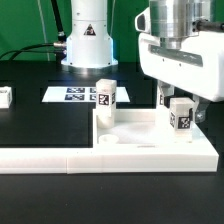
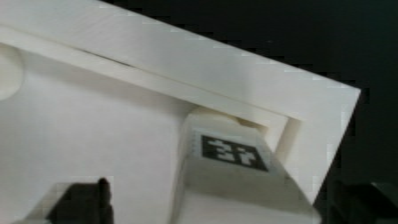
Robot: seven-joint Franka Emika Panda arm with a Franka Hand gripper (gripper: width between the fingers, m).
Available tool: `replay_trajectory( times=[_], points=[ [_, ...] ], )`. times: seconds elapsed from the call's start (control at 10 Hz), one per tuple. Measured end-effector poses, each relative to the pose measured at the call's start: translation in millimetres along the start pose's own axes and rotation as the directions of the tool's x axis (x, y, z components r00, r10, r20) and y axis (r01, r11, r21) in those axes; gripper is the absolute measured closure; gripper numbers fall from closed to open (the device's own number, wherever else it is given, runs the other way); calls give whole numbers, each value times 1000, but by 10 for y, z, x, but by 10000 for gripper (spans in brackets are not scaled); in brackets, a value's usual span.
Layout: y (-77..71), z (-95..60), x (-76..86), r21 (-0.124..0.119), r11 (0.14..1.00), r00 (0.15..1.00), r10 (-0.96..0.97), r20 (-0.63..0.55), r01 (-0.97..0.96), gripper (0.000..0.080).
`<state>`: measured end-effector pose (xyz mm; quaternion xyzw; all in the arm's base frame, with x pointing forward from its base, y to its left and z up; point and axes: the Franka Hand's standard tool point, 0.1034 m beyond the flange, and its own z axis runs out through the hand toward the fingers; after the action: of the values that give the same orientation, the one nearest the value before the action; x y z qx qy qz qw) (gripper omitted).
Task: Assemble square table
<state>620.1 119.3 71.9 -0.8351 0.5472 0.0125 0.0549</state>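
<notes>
The white square tabletop (image 1: pixel 140 135) lies flat near the front of the black table, its raised rim (image 2: pixel 196 75) crossing the wrist view. One short white leg (image 1: pixel 105 97) with a tag stands upright at its far corner on the exterior view's left. A second tagged leg (image 1: pixel 181 113) stands upright at the corner on the exterior view's right, seen close in the wrist view as leg (image 2: pixel 231 165). My gripper (image 1: pixel 182 108) hangs straight over this leg, one finger on each side. The jaws are open, and a gap shows beside the dark finger (image 2: pixel 80 200).
A long white rail (image 1: pixel 40 158) runs along the tabletop's front edge. The marker board (image 1: pixel 72 95) lies behind it, before the robot base (image 1: pixel 88 40). Another small white tagged leg (image 1: pixel 5 97) sits at the exterior view's far left.
</notes>
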Motion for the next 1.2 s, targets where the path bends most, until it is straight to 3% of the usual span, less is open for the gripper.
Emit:
replay_trajectory(
  times=[0.2,0.6,0.9,1.2],
  points=[
    [2,5,21,0,964,964,-266,-1,266,152],
    [-3,4,34,0,854,854,-521,-6,521,151],
    [5,0,31,-52,670,671,-742,-14,740,151],
    [8,-12,54,-73,481,482,-876,1,874,151]
  ],
)
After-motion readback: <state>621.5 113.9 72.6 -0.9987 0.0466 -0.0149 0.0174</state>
